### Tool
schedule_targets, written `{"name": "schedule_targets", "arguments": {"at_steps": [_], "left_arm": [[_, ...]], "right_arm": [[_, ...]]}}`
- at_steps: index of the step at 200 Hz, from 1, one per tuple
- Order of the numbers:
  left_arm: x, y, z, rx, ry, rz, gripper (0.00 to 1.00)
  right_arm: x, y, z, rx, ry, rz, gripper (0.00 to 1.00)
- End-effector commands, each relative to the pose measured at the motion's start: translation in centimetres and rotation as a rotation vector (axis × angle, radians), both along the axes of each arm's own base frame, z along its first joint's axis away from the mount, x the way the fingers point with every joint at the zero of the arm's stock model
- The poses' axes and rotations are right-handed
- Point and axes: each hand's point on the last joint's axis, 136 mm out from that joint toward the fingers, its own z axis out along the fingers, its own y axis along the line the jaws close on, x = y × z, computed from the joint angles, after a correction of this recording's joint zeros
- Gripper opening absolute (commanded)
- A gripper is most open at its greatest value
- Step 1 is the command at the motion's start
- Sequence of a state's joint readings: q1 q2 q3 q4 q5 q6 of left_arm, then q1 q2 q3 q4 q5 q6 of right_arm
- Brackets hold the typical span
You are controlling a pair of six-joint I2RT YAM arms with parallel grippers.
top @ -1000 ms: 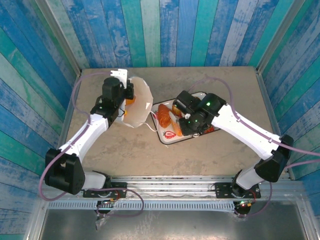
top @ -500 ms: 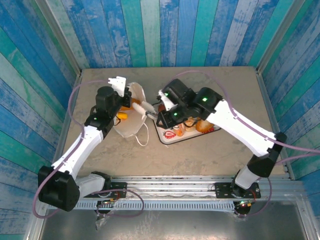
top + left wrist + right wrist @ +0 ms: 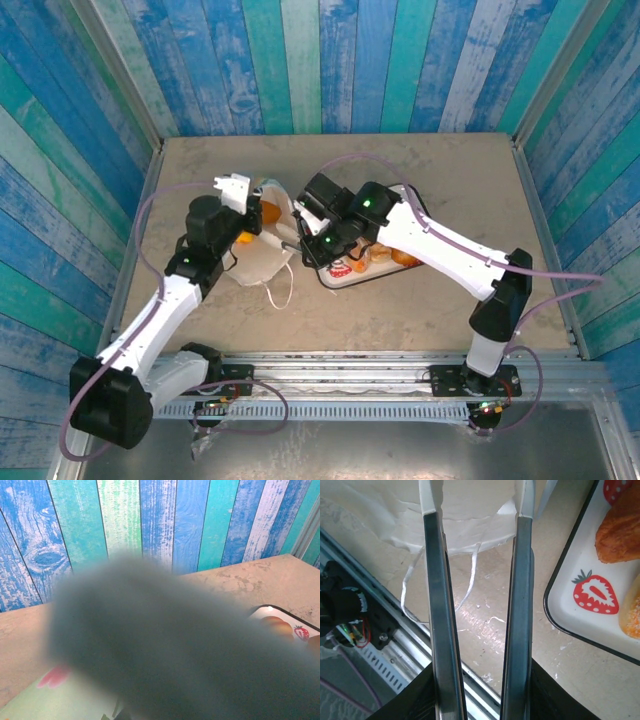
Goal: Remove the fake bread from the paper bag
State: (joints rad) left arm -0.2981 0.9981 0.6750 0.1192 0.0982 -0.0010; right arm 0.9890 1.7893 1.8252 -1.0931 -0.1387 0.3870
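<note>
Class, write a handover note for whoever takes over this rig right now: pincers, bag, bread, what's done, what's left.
Left pincer: at the paper bag rim; open or shut cannot be told.
Right pincer: open, empty, at the bag's mouth.
Done: several fake bread pieces lie on the strawberry tray.
Left: an orange piece shows inside the bag; take it out.

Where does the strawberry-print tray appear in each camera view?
Top external: the tray at centre, right of the paper bag.
Left wrist: at the right edge, beyond a blur.
Right wrist: along the right side.
Shared landmark: the red strawberry print on it.
</note>
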Motion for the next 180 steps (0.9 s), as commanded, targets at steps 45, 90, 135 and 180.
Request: {"name": "schedule_targets", "arguments": {"at_steps": [45, 90, 135, 180], "left_arm": [[-0.9, 0.0, 0.7, -0.063, -0.033, -0.013, 0.0], [0.4, -0.3, 0.7, -0.092, 0.006, -0.002, 0.0], [1.7, -1.0, 0.7, -0.127, 0.039, -0.007, 0.0], [2.2, -1.3, 1.5, -0.142, 0.023, -0.012, 0.0]], "right_arm": [[0.3, 1.4, -0.9, -0.038, -0.066, 0.058, 0.4], [0.1, 2.3, -0.4, -0.046, -0.136, 0.073, 0.4], [0.0, 2.9, -0.3, -0.036, -0.139, 0.059, 0.4], [0.7, 5.1, -2.4, -0.05, -0.1, 0.069, 0.4]]}}
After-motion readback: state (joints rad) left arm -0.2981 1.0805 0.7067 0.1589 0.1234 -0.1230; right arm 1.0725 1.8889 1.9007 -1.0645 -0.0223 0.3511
